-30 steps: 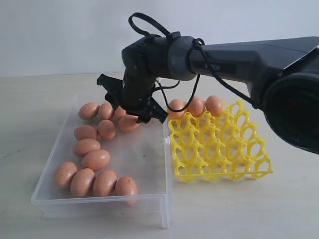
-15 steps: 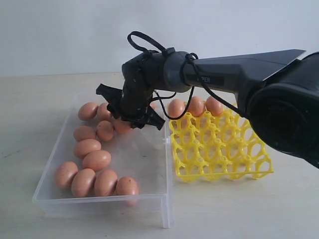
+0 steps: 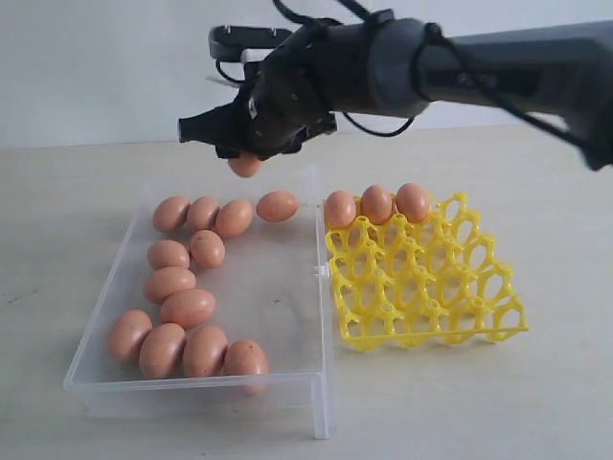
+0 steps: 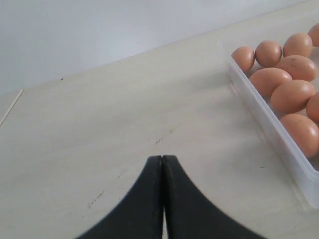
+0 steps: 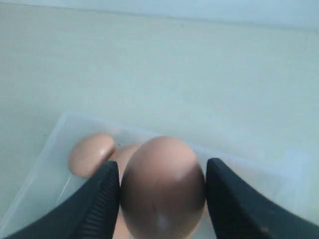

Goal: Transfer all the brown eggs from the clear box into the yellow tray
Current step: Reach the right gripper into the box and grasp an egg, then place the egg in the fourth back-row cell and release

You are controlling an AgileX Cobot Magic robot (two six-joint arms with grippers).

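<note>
Now airborne: one brown egg [image 3: 244,165] is out of the clear box [image 3: 192,388], not yet over the yellow tray [image 3: 441,338].

A second ago the right jaws were down among the eggs at the box's far end; they have since risen and grip this single egg by its sides, above the far wall. Twelve brown eggs [image 3: 188,308] lie loose in the box, and three sit in the back row of the tray, just beside it on the tabletop [image 3: 536,402]. The left jaws are pressed together on nothing, over bare tabletop beside the box. I judge the pick good; the carry to an empty cell comes next, with most of the job left.
</note>
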